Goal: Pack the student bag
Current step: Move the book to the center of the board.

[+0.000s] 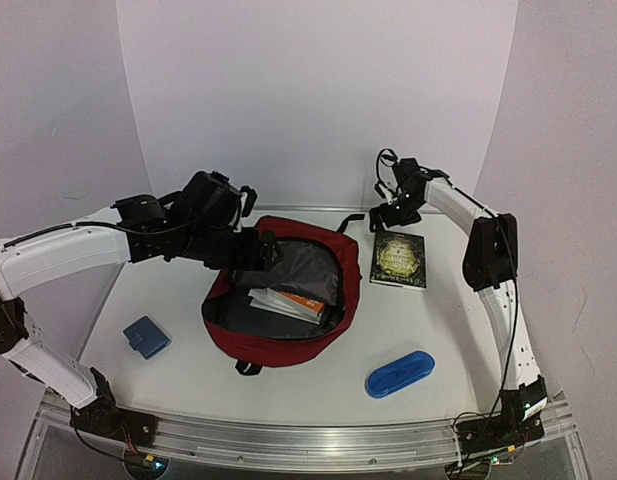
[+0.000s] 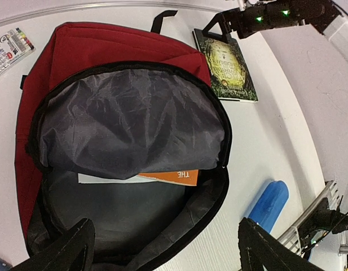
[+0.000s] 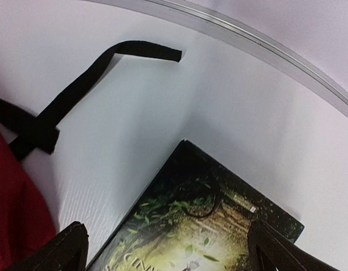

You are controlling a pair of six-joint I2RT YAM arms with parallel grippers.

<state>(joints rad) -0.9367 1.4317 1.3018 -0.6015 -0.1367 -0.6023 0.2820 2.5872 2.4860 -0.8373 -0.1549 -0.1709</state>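
The student bag (image 1: 300, 228) lies in the middle of the table, dark red, unzipped, its grey lining showing. An orange and white book (image 2: 175, 177) lies inside the student bag (image 2: 106, 44). My left gripper (image 1: 262, 250) hangs over the bag's opening, open; its fingertips (image 2: 65, 248) stand wide apart with nothing between them. A dark green book (image 1: 398, 260) lies flat to the right of the bag. My right gripper (image 1: 393, 214) is over the far corner of that book (image 3: 219, 226), open and wide, not holding it. A black bag strap (image 3: 78, 93) lies beside that corner.
A blue oblong case (image 1: 399, 373) lies near the front right of the table. A small blue box (image 1: 146, 336) sits at the front left. A pack of markers (image 2: 10, 48) lies past the bag's left side. The table's back rim (image 3: 264, 48) runs close behind the green book.
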